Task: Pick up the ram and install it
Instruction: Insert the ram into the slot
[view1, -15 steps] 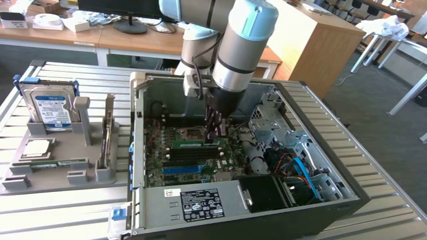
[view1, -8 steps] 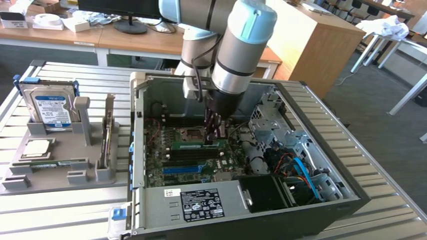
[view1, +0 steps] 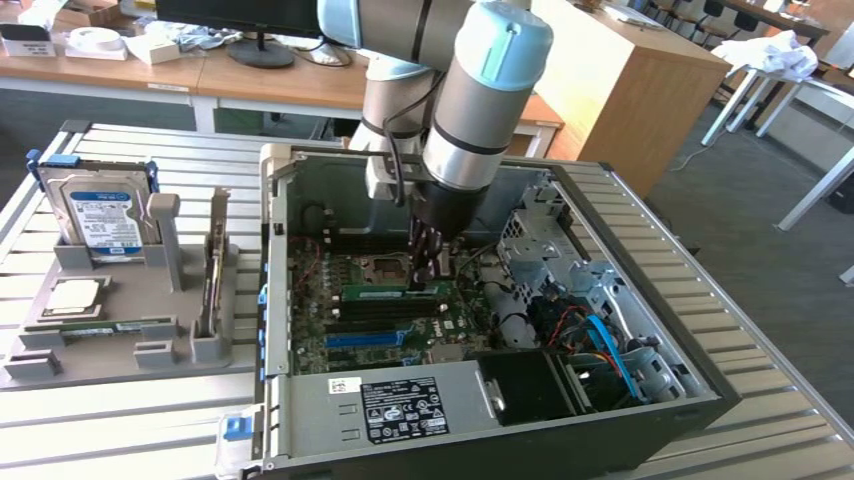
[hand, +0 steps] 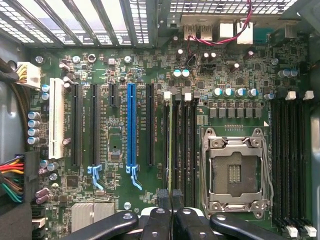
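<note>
Gripper (hand: 171, 196) down inside open PC case (view1: 561, 455), fingers clenched tight at ram (view1: 394, 292). Green stick lies along memory slots (hand: 181, 145), just beside empty CPU socket (hand: 235, 170). Can't tell whether you're pinching stick or only bearing on its end. Step in hand, prob.: seating ram. Your next move calls for straight, even push, w/ stick square in slot.

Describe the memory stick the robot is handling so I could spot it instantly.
Find the open computer case on the slatted table, then the motherboard on its floor. Between the closed fingers of the gripper, the ram stands on edge among the memory slots: a thin green strip, where the neighbouring slots are black and one blue.
</note>
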